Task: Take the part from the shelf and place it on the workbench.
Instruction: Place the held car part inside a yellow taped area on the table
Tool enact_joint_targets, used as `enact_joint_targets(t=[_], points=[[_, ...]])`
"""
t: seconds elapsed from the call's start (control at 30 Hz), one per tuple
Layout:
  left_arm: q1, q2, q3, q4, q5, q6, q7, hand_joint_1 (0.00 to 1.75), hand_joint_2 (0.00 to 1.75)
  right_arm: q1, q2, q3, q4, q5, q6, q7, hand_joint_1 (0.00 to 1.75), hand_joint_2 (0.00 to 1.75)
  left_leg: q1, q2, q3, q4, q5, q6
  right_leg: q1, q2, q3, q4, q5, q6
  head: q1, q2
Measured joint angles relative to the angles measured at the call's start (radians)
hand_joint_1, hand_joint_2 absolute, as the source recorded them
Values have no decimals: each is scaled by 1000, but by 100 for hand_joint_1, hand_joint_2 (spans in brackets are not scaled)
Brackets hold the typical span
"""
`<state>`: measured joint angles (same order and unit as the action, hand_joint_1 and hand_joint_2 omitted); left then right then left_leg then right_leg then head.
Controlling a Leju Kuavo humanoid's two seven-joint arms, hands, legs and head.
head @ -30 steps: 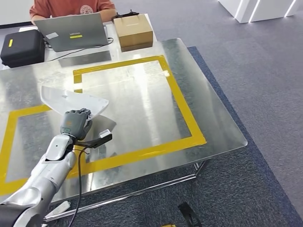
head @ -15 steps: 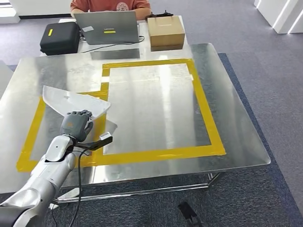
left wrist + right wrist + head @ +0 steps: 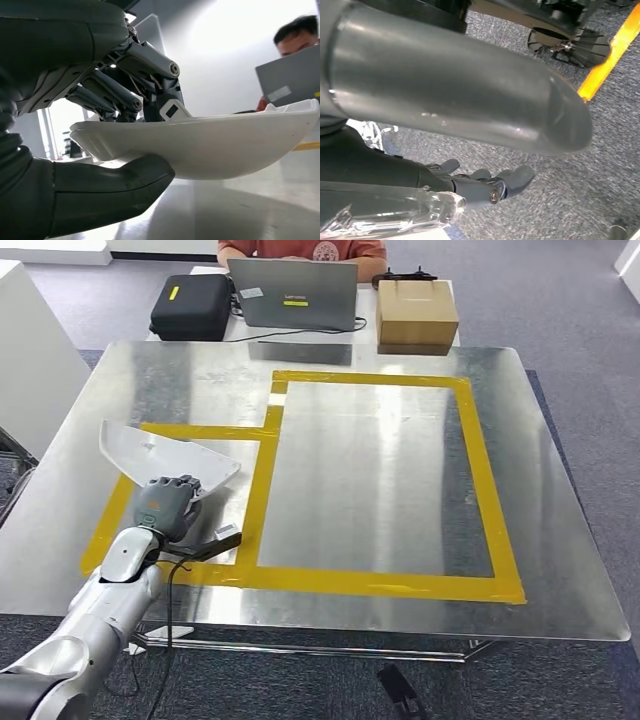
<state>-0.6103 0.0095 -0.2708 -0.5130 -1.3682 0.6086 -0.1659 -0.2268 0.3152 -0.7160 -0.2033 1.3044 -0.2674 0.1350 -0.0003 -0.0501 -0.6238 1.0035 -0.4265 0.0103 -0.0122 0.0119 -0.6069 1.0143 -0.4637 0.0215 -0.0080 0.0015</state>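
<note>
Left hand (image 3: 164, 506) grips white part (image 3: 170, 455) — above workbench (image 3: 377, 490)

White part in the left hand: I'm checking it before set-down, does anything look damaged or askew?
Nothing stands out. The left hand grips the white part by one edge above the workbench; no cracks or bends show.
</note>
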Motion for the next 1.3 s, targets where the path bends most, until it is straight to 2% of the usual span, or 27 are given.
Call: enact_joint_targets(t=[0.07, 0.1, 0.2, 0.23, 0.3, 0.43, 0.77, 0.97, 1.07, 1.1, 1.13, 1.17, 1.23, 1.27, 1.3], points=[[3, 1, -6, 0, -5, 3, -9, 175, 175, 1, 1, 0, 0, 0, -1, -2, 0, 0, -1, -1, -3, 1, 2, 1, 0, 2, 4, -9, -1, 1, -1, 0], [4, 1, -9, 1, -6, 4, -11, 131, 131, 1, 1, 0, 0, 0, -1, -2, 0, 0, 0, 0, -2, 0, 2, 2, 2, 3, 4, -9, 0, 2, -1, 0], [5, -3, -16, 1, -12, 3, -20, 0, 131, 0, 1, 0, 0, -1, -1, -3, 0, 0, 1, 3, 1, -5, 3, 2, 4, 6, 4, -8, -2, -2, -2, 0], [5, -4, -19, 1, -14, 2, -29, 0, 175, 0, 1, 0, 0, -1, -1, -4, 0, 0, 1, 3, 2, -6, 3, 1, 4, 7, 4, -8, -2, -4, -2, 0], [6, -7, -27, 1, -3, -4, -62, 0, 175, 1, 1, 0, 0, -2, -1, -5, 0, 0, 2, 3, 3, -8, 4, -1, 5, 6, 4, -8, -3, -8, -2, 0], [13, -15, -34, -1, 43, -26, -122, 0, 0, 1, 1, 0, 0, -3, -1, -8, 0, 0, 5, 3, 3, -10, 5, -14, 8, 6, 4, -7, -2, -11, -1, 0], [18, -7, -35, -13, 84, -41, -106, 0, 0, 6, 1, 3, 0, 6, -1, -13, 0, 0, 2, 3, 2, -8, 5, -14, 4, 5, 5, -9, 0, -10, -1, 0], [18, 22, -33, -17, 103, -41, -99, 0, 0, 14, 1, 17, 0, 26, -9, -11, 0, 0, -4, 3, 1, -1, -1, -5, -1, 5, 7, -10, 0, -4, -1, 0], [18, 38, -32, -21, 108, -41, -96, 0, 0, 18, 1, 24, 0, 30, -11, -14, 0, 0, -3, 3, 7, -10, 3, 5, -2, 3, 11, -13, -2, 5, -1, 0], [17, 41, -31, -22, 108, -41, -95, 0, 0, 18, 1, 26, 0, 31, -11, -15, 0, 0, 0, 2, 12, -17, 6, 10, -1, 1, 7, -4, -11, 8, 0, 0], [17, 44, -31, -24, 109, -41, -94, 0, 0, 18, 1, 27, 0, 32, -12, -17, 0, 0, 4, 1, 16, -25, 9, 13, 0, 0, -7, 25, -31, 12, 1, 0], [18, 47, -31, -24, 109, -41, -93, 0, 0, 19, 1, 29, 0, 32, -12, -18, 0, 0, 6, -1, 19, -28, 11, 16, -1, -2, -32, 77, -60, 15, 3, 0], [22, 52, -30, -24, 109, -41, -92, 0, 0, 21, 1, 29, 0, 32, -12, -21, 0, 0, 7, -8, 19, -29, 11, 17, -4, -3, -95, 210, -121, 21, 5, 0], [25, 54, -30, -24, 109, -41, -92, 0, 0, 23, 0, 29, 0, 31, -12, -21, 0, 0, 7, -14, 19, -28, 11, 17, -5, -4, -117, 254, -132, 23, 5, 0], [28, 55, -30, -24, 109, -41, -91, 0, 0, 24, 0, 29, 0, 30, -12, -22, 0, 0, 8, -22, 19, -28, 11, 15, -6, -4, -121, 261, -124, 25, 5, 0]])
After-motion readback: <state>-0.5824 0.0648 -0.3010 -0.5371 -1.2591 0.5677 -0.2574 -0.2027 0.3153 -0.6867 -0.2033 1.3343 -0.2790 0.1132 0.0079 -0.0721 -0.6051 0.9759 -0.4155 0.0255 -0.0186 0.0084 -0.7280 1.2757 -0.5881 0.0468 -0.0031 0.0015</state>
